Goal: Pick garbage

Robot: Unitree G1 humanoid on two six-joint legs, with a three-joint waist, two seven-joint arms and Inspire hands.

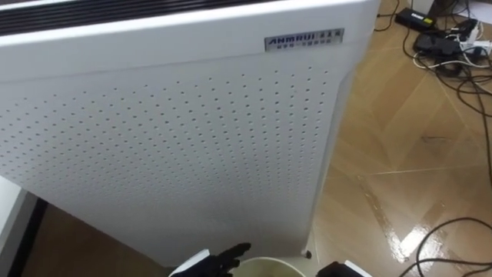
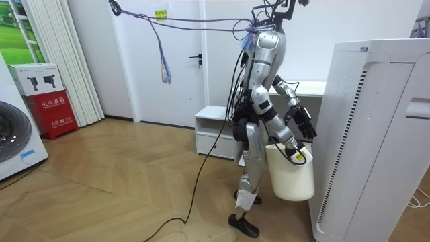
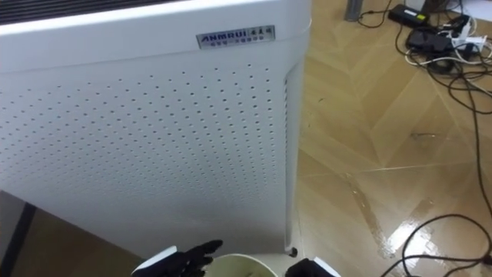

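I stand close in front of a tall white perforated air purifier [image 1: 192,131], also seen in the room view [image 2: 376,134]. A white bucket [image 2: 290,173] hangs in front of my thighs, and its rim [image 1: 269,267] shows at the bottom edge of the eye views. My right hand [image 2: 297,153] is curled on the bucket's rim; its dark back [image 1: 338,270] peeks in at the bottom. My left hand [image 1: 219,260] is held out above the rim with its fingers relaxed and holds nothing. In the room view it hangs [image 2: 304,122] near the purifier's front.
Wooden floor lies to the right of the purifier, with black adapters and tangled cables [image 1: 442,42] at the far right and a cable loop [image 1: 446,231] nearer. Behind me stand a low white cabinet [image 2: 215,128], a red box [image 2: 50,111] and a washing machine [image 2: 17,141].
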